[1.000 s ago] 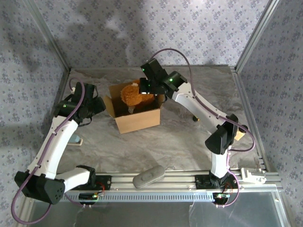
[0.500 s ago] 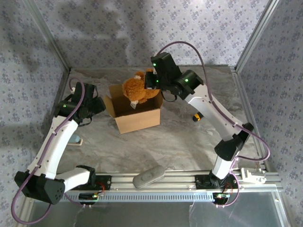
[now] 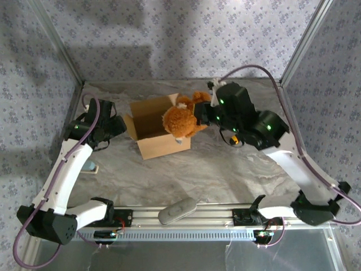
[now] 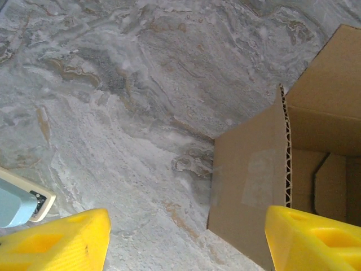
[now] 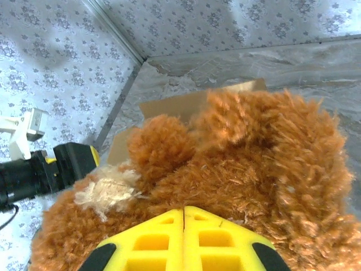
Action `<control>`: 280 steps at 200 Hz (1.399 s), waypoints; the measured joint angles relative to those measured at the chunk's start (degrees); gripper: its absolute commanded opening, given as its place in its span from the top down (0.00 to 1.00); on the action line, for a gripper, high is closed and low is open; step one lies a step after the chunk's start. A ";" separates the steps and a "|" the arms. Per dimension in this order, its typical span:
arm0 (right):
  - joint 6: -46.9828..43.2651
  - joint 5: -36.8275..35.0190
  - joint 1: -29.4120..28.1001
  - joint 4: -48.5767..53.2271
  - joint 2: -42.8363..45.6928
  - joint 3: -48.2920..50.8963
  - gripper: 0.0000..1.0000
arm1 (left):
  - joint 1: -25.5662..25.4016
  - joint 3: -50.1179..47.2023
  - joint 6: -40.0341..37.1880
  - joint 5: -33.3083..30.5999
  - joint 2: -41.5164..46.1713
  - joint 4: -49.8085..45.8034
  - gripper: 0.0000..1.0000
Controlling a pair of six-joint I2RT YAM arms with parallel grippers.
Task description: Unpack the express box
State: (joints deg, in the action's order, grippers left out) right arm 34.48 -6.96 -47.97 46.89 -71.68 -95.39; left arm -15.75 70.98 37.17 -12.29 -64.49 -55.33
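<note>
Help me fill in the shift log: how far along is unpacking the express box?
Done: the express box stands with flaps open. In hand: the right gripper is shut on the plush toy, held over the box's right side. Left: setting the toy on the table. The left gripper hangs open beside the box.

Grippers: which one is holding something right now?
The right gripper: it is shut on the orange-brown plush toy over the express box's right side. The left gripper is open, gripping nothing, at the box's left flap.
</note>
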 measured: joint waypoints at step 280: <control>10.60 -4.31 0.66 -18.45 0.98 47.45 0.62 | 0.00 -9.66 3.43 2.40 12.72 -2.95 0.27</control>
State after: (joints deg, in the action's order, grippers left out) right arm 45.08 -11.27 -47.31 28.45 -70.70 -47.94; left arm -15.75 61.32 40.60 -9.89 -51.77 -58.28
